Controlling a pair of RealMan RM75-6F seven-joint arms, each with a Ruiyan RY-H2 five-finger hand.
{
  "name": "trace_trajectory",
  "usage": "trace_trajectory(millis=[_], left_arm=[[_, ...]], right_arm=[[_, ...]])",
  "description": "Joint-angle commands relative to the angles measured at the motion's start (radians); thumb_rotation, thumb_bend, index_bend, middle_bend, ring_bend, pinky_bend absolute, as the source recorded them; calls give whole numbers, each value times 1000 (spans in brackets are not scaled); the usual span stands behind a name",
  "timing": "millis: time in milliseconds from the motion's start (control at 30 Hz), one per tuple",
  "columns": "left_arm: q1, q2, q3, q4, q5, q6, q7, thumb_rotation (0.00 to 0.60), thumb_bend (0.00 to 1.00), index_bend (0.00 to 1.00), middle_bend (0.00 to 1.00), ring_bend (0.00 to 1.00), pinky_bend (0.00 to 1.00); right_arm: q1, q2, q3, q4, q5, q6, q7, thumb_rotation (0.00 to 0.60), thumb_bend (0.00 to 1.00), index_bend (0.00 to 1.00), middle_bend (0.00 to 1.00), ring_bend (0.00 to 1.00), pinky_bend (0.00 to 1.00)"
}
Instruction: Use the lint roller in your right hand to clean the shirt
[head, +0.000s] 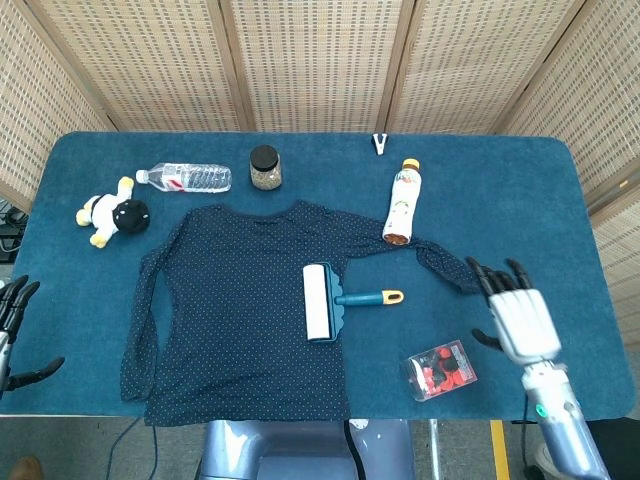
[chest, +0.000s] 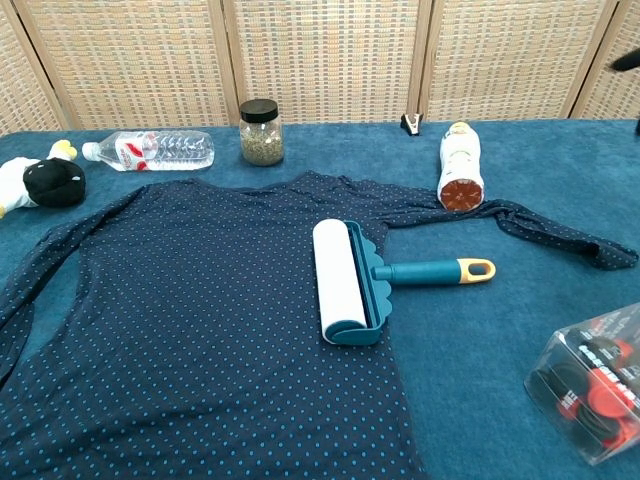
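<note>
Head view looks steeply down over everything; chest view sits low, near the shared shirt (head: 240, 300).

Right hand (head: 517, 318) raised at near right, fingers spread, holding nothing (palm down); left hand (head: 12, 335) open at near left edge.

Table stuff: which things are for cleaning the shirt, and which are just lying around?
For the job: lint roller, shirt, right robot hand.

Just lying about: water bottle, jar, toy, drink bottle, clear box, clip.
</note>
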Motion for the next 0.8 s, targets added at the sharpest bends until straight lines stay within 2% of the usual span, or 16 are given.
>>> trace_trajectory(millis=[33, 133, 233, 400, 533, 667, 800], left_arm=[[-8, 0, -8, 1, -20, -19, -3, 600, 0, 0, 0, 0, 0], [-18, -1, -14, 5, -43, -44, -3, 600, 0, 0, 0, 0, 0], [-26, -1, -18, 10, -60, -63, -7, 600, 0, 0, 0, 0, 0], [-35, -1, -25, 18, -80, -83, -13, 600, 0, 0, 0, 0, 0], [-40, -1, -27, 21, -86, -92, -17, 600, 0, 0, 0, 0, 0], [-44, -2, -29, 25, -95, -104, -22, 600, 0, 0, 0, 0, 0], [-44, -2, -30, 25, -97, -103, -23, 600, 0, 0, 0, 0, 0]], right_arm=[[221, -62, 95, 12, 277, -213, -194, 600, 0, 0, 896, 978, 1000], [334, -129, 106, 24, 475, -256, -301, 600, 0, 0, 954, 1000, 1000], [418, -194, 102, 44, 614, -249, -364, 600, 0, 0, 977, 1000, 1000], [513, -292, 85, 82, 766, -188, -435, 600, 0, 13, 996, 1000, 1000], [562, -354, 67, 118, 845, -146, -477, 600, 19, 117, 1000, 1000, 1000], [607, -441, 50, 188, 927, -97, -501, 600, 178, 227, 1000, 1000, 1000], [626, -488, 41, 234, 949, -66, -499, 600, 296, 275, 1000, 1000, 1000]])
